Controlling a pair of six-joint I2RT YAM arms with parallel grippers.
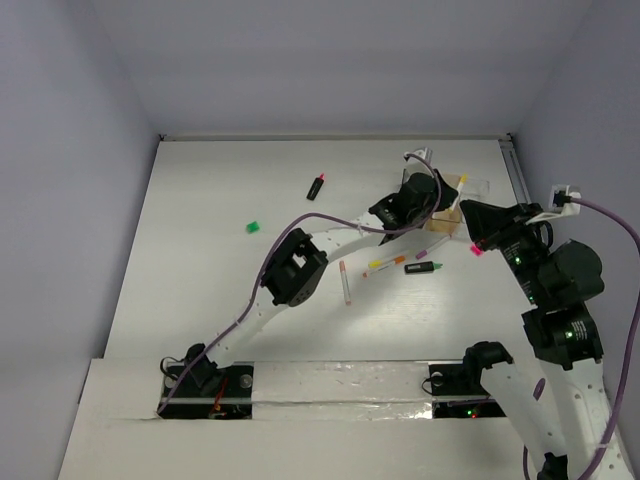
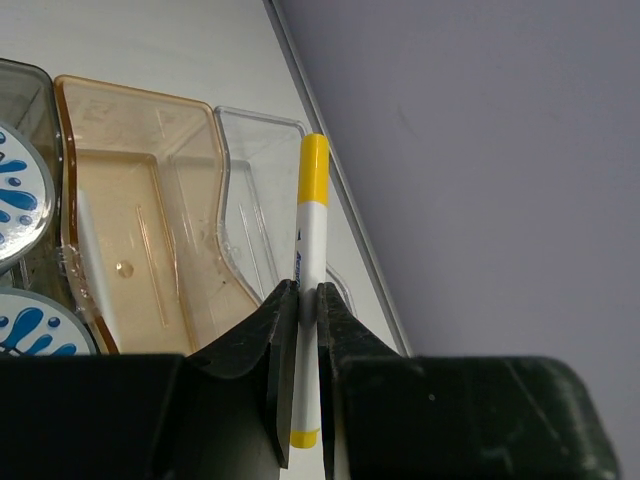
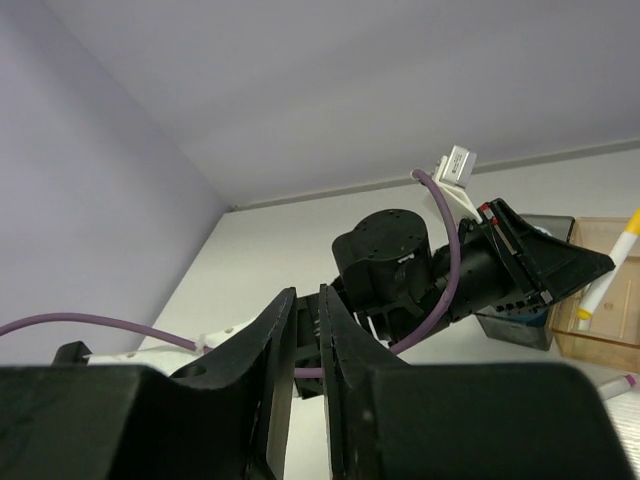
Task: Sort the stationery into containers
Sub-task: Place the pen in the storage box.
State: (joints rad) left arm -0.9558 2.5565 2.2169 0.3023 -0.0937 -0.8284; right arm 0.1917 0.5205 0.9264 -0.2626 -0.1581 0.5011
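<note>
My left gripper (image 2: 301, 288) is shut on a yellow-capped white pen (image 2: 312, 200), which it holds lengthwise over the amber tray. That tray (image 2: 130, 220) has a white pen along its left wall. Two blue-white rolls (image 2: 15, 195) lie in the dark grey tray (image 2: 20, 90). My right gripper (image 1: 474, 243) hangs just right of the trays. Its jaws (image 3: 307, 292) are almost together, and a small pink piece (image 1: 477, 250) shows beside the gripper's body in the top view only.
On the table before the trays lie a pink-white pen (image 1: 345, 283), an orange pen (image 1: 385, 263), a purple pen (image 1: 430, 245) and a green-capped highlighter (image 1: 424, 267). A pink-capped highlighter (image 1: 317, 186) and a small green piece (image 1: 252, 227) lie further left. The wall runs close behind the trays.
</note>
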